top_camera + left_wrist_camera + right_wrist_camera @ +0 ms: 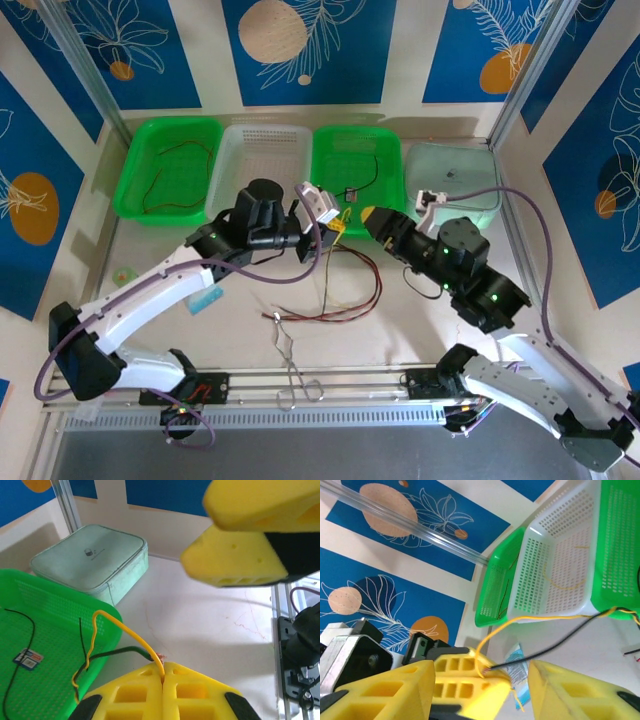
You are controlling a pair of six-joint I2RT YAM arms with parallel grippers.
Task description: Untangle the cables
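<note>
Yellow padded fingers of the left hand (pixel 162 680) are clenching on a yellow cable (pixel 135 639), and a black cable (pixel 120 652) is running into the same pinch. In the left wrist view both are trailing toward 9 o'clock, over the rim of a green basket (pixel 60 587). The right hand (pixel 482 680) is standing released, its two fingers spread wide on either side of the left hand's tips and gripping nothing.

From overhead, both hands are meeting above the middle of the desk (pixel 240 330), just short of the basket row at 12 o'clock. At 6 o'clock of the hands, red and dark cables (pixel 378 290) are lying in loose loops. Steel forceps (pixel 290 365) are lying beyond them, close to the desk's near edge. Bare desk is showing at 3 and 9 o'clock of the loops, between them and the arms. A pale green lidded box (pixel 452 172) is sitting at 1 o'clock.
</note>
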